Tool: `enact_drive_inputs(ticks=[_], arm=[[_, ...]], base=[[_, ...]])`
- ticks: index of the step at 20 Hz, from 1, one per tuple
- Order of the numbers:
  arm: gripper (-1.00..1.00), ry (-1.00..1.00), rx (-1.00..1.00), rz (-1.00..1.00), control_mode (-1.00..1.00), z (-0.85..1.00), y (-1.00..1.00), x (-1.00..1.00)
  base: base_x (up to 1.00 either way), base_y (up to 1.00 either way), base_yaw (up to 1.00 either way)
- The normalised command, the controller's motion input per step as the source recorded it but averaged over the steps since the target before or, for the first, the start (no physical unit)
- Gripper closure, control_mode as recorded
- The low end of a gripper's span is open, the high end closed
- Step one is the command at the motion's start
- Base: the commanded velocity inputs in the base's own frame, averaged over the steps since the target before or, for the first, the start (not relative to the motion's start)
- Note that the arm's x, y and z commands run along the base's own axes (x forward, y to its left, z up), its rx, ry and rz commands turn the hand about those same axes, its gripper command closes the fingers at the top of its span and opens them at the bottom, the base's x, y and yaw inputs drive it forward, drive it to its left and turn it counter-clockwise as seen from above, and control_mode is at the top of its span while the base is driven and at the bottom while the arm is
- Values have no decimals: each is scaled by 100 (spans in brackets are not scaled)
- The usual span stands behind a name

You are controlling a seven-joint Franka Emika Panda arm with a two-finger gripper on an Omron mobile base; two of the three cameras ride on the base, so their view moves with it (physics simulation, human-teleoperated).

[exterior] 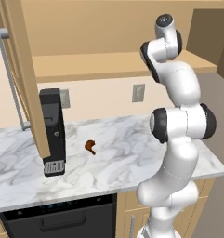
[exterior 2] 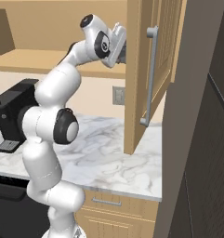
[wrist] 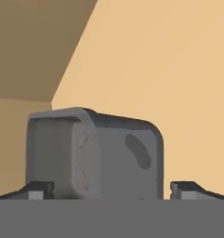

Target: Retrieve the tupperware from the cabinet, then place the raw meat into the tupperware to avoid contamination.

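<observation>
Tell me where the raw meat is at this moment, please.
In the left base view, the raw meat lies on the marble counter, a little to the right of the tall black appliance and apart from it.

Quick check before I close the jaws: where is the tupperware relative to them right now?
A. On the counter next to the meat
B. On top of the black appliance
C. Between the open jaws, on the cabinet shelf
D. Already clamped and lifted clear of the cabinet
C: in the hand view the tupperware sits on the shelf between the two spread fingertips of the gripper, ungripped.
</observation>
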Motion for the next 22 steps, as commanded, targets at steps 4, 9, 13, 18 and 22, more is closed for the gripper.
enact_drive_inputs(ticks=[4,9,13,18,22], arm=[[-100,0,8,0,-100,-15,-7,57],[100,0,6,1,-100,-22,-3,35],[100,1,7,0,-100,-28,0,10],[100,0,7,0,-100,-28,0,0],[100,0,4,0,-100,-25,1,0]], base=[[0,0,0],[0,0,0],[0,0,0],[0,0,0],[0,0,0]])
